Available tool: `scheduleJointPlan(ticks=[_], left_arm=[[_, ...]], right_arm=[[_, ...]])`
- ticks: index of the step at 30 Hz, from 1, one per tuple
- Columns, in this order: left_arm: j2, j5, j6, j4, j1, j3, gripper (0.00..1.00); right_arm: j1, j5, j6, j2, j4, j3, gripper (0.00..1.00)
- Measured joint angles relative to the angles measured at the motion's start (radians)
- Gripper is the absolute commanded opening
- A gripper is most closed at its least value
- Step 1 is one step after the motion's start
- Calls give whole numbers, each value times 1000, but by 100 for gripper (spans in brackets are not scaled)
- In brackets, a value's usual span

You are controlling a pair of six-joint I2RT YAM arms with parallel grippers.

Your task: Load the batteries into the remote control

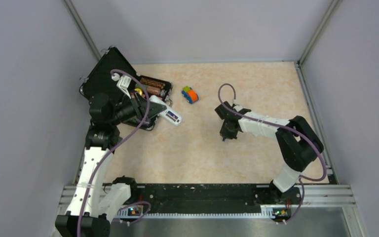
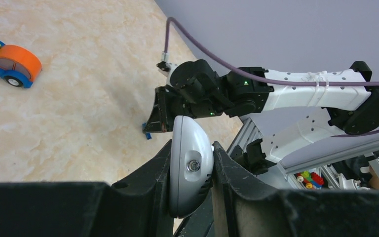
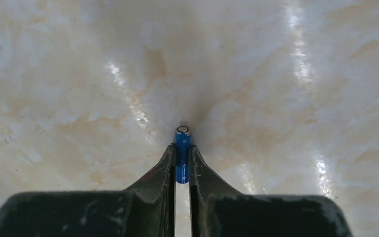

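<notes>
White remote control [image 2: 191, 168] clamped in left tool [image 2: 192, 148]. Blue battery [image 3: 182, 153] pinched lengthwise between right tool [image 3: 182, 148] fingers.

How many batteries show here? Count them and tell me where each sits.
1. A blue battery is pinched in the right gripper, low over the tabletop. No second one shows; it may be hidden behind the left gripper or the remote control it holds.

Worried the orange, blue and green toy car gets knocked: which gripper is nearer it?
Left. The left gripper, holding the slim white remote control, is just left of the toy car; the right gripper, pinching a small blue battery, sits farther off, toward the near right.
</notes>
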Motion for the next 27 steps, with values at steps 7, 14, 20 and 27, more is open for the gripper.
scheduleJointPlan(ticks=[7, 14, 20, 27], left_arm=[[0, 0, -23, 18, 0, -26, 0], [-5, 0, -34, 42, 0, -36, 0], [-9, -1, -41, 43, 0, -37, 0], [-9, -2, -44, 43, 0, -37, 0]], right_arm=[[-54, -3, 346, -157, -5, -112, 0], [-56, -3, 642, -191, -51, -135, 0], [-56, -5, 786, -191, -85, -191, 0], [-56, -7, 857, -192, -100, -200, 28]])
